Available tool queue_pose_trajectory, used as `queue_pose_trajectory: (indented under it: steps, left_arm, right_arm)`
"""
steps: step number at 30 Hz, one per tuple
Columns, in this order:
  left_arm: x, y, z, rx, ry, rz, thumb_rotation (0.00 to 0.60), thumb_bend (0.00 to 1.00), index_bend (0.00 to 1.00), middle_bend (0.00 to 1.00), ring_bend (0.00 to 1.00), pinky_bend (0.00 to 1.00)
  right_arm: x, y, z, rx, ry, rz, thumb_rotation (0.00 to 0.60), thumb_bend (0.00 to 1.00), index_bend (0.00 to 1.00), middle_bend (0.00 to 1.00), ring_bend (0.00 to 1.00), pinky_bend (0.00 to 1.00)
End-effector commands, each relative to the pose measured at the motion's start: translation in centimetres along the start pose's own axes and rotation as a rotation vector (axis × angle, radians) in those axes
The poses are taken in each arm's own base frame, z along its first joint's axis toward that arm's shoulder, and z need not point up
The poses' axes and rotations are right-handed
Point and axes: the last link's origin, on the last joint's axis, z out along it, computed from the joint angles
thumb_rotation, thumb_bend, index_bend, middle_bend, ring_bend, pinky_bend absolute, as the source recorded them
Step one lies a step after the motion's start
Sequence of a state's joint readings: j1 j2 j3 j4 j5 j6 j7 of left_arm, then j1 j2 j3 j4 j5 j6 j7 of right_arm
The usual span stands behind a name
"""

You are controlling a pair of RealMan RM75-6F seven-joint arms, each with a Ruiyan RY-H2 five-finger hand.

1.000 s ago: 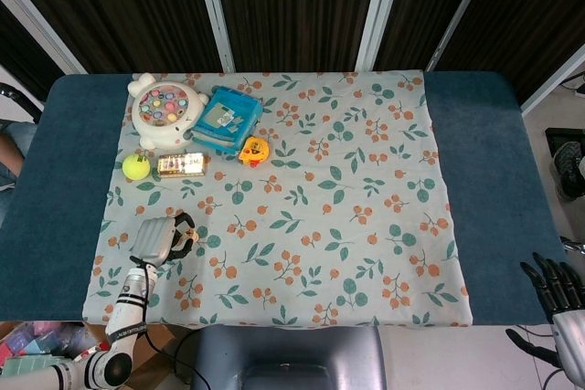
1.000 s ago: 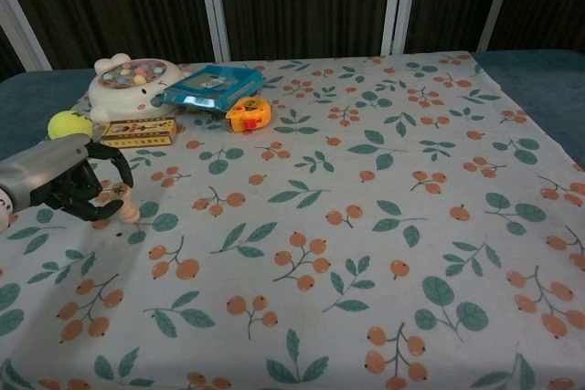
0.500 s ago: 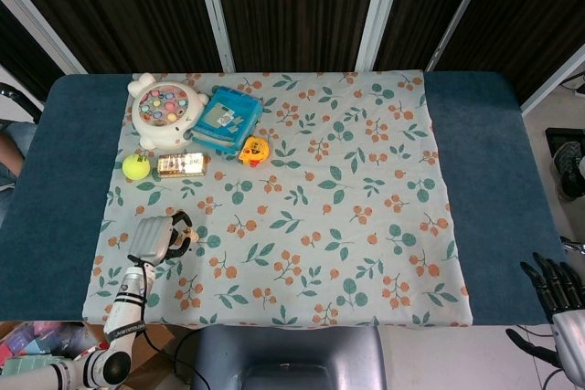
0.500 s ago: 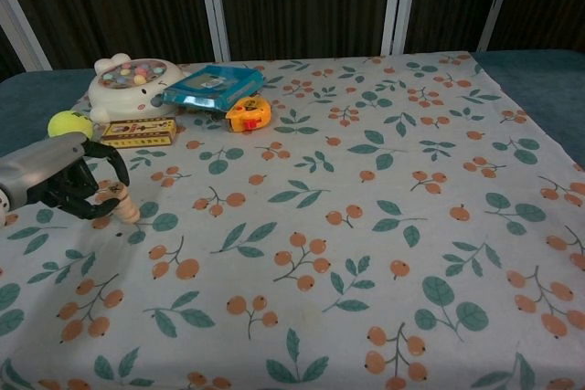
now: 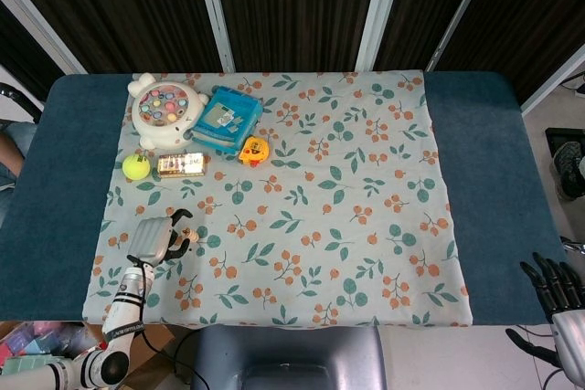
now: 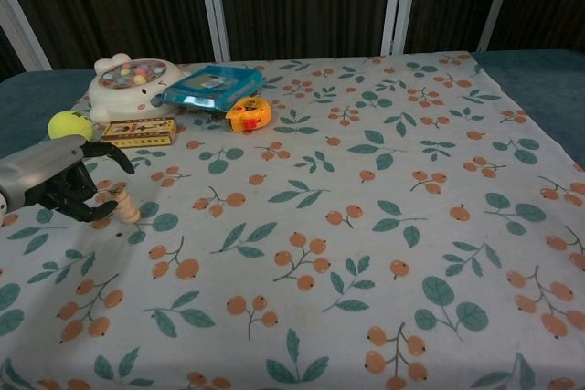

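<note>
My left hand [image 5: 154, 238] [image 6: 53, 182] hovers low over the near left part of the floral cloth [image 5: 302, 198], its fingers spread and slightly curved. A small beige wooden peg [image 6: 125, 207] [image 5: 188, 242] stands on the cloth just off the fingertips, with a small gap between them. The hand holds nothing. My right hand [image 5: 558, 293] hangs off the table's near right corner with its fingers apart and empty; the chest view does not show it.
At the far left lie a white fishing-game toy [image 5: 162, 112] [image 6: 131, 84], a blue case [image 5: 224, 119] [image 6: 212, 86], a yellow tape measure [image 5: 253, 150] [image 6: 248, 113], a tennis ball [image 5: 136, 166] [image 6: 66, 123] and a small flat box [image 5: 181, 164] [image 6: 137, 131].
The left hand's fingers, curled around the peg a second ago, have uncurled and the hand has stayed beside the peg. The peg stays in place. The right hand is unchanged.
</note>
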State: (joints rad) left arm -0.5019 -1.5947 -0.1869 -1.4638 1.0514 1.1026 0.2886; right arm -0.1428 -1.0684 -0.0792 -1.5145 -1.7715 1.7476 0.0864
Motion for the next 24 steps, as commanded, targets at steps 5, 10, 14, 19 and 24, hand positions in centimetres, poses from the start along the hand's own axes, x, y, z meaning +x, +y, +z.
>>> queue_pose_trajectory:
  steps: [5,10,14,19,24]
  left_arm:
    - [1.7,0.5,-1.6,-0.064,0.058,-0.05,0.6,0.4,0.27,1.0,1.0,1.0]
    - [3.7,0.0,-7.8,-0.268,0.061,-0.143,0.6,0.4,0.19,0.69,0.66,0.78]
    - [4.7,-3.2,-13.5,-0.346,0.015,-0.117,0.6,0.4,0.12,0.21,0.12,0.15]
    - [4.1,-8.8,-17.9,-0.24,-0.016,0.023,0.6,0.4,0.03,0.07,0.0,0.0]
    - [4.8,-9.1,-17.8,-0.25,0.029,0.051,0.6,0.4,0.0,0.0,0.0,0.0]
  right_arm:
    - [0.0,0.1,0.0,-0.004,0.001,0.0,0.6,0.2,0.0,0.0,0.0,0.03]
    - [0.0,0.1,0.0,-0.007,0.002,-0.005,0.6,0.2,0.0,0.0,0.0,0.03]
    - [-0.3,-0.1,-0.1,-0.005,-0.005,-0.017,0.6,0.2,0.0,0.0,0.0,0.03]
    - [-0.5,-0.4,0.0,0.001,-0.005,-0.027,0.6,0.2,0.0,0.0,0.0,0.03]
    - [-0.9,-0.7,0.1,0.007,-0.017,-0.04,0.6,0.2,0.0,0.0,0.0,0.03]
